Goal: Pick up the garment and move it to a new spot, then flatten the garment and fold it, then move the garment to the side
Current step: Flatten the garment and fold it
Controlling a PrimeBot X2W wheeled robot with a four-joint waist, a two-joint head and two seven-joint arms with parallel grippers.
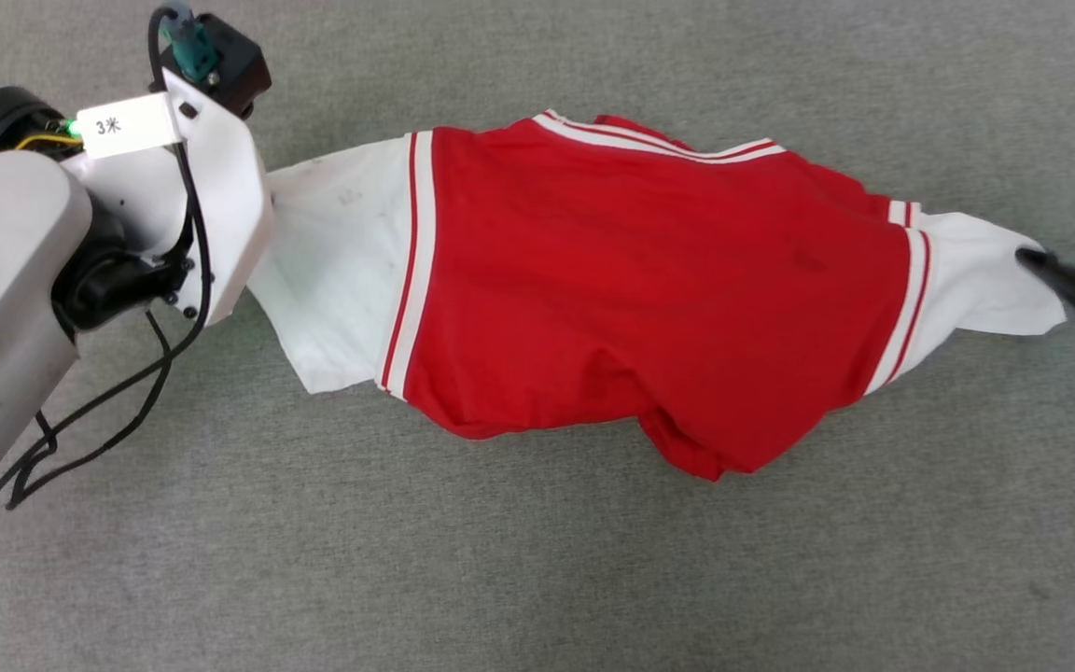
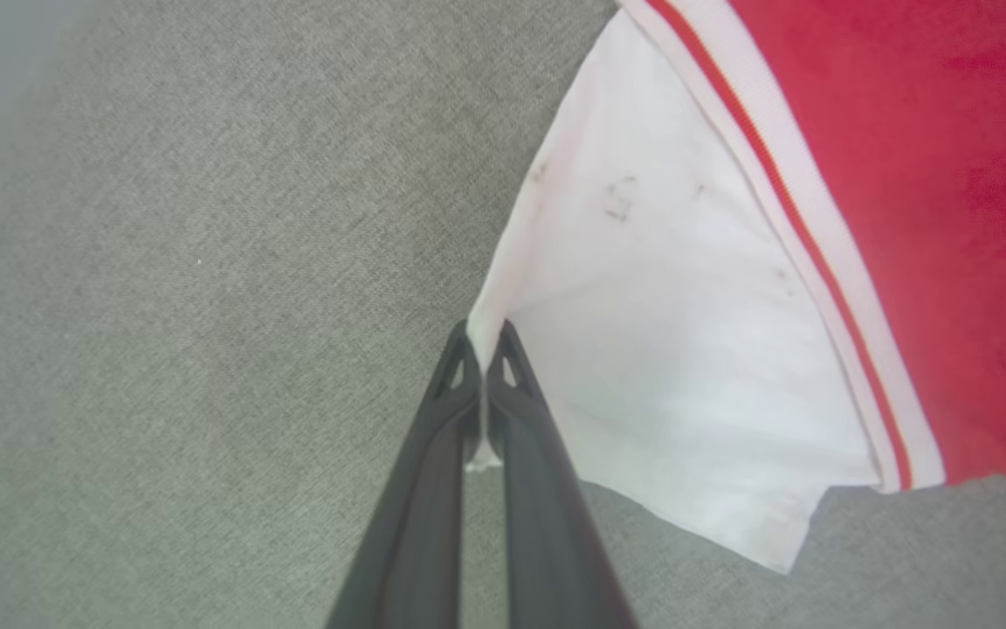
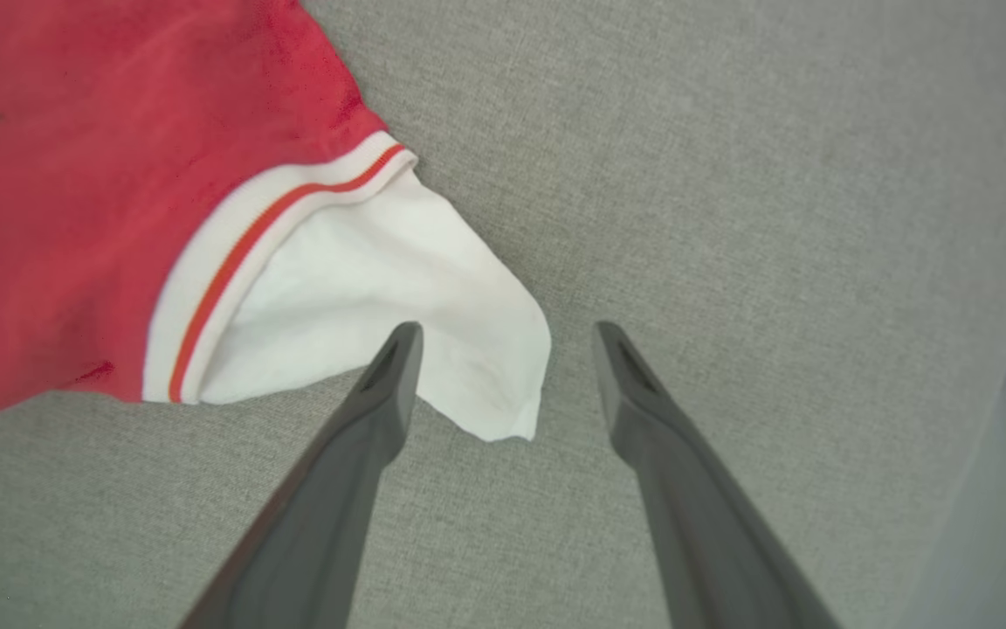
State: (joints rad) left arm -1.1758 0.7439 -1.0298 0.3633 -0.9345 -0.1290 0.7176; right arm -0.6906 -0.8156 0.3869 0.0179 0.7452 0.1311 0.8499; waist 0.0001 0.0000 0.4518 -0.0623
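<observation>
Left gripper (image 2: pixel 485 336) pressed together, pinching edge of white sleeve on robot's left; in head view its fingers hidden behind own wrist housing (image 1: pixel 220 187). Right gripper (image 3: pixel 507 336) spread, one finger over tip of other sleeve, contact unclear; cut off by frame edge in head view. Garment (image 1: pixel 649 280) stretched sideways on grey tabletop (image 1: pixel 537 579), plain red face up, lower hem bunched under.

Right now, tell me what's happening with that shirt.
A two-armed robot is working on a red jersey T-shirt lying spread on a grey fabric surface. Its left hand is shut on the edge of one white sleeve. Its right hand is open, fingers poised either side of the other white sleeve at its corner, not gripping it yet.
</observation>
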